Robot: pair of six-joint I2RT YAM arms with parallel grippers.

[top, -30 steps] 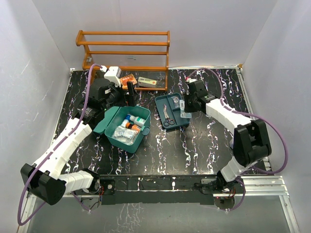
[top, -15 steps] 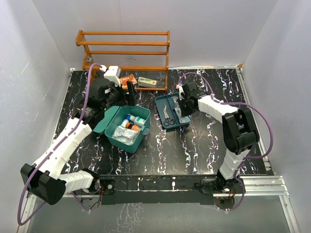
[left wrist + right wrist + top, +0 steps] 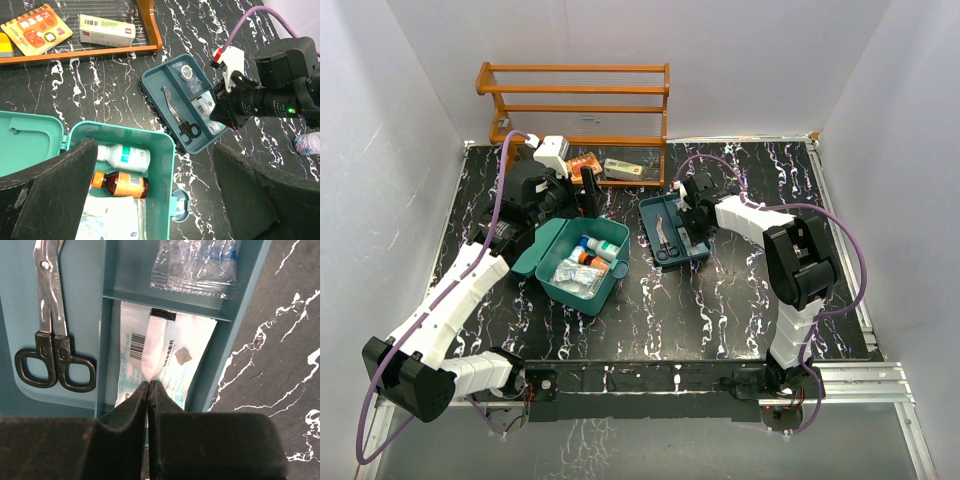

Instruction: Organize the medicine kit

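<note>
**The packet could slip or get stuck**

The right gripper [image 3: 150, 385] is down in the tray [image 3: 82, 300], a bit right of the middle in the top view. Its fingers are pinched tight on a thin white strip [image 3: 157, 340] that lies along the packet [image 3: 192, 347]. I cannot tell if the strip is stuck to the packet or only lying on it.

The kit [image 3: 545, 250] sits open, left of the middle in the top view, with its lid flopped out to the left. I think the packet should stay in the tray, and the right gripper should let go of it there next.

Here is what could go wrong:

- The fingers hold only a tiny bit. If the strip clings to them after they open, it may come up again and take the packet along.
- The packet is flat and slippery-looking, so it could slide when the fingers open.
- The packet's top edge is right up against the little wall inside the tray. A crooked pull as the fingers leave could catch it there and drag the whole tray.
- The left gripper [image 3: 155, 150] hangs over the kit, fingers wide and holding nothing. If both arms go there, they could bump.
</note>
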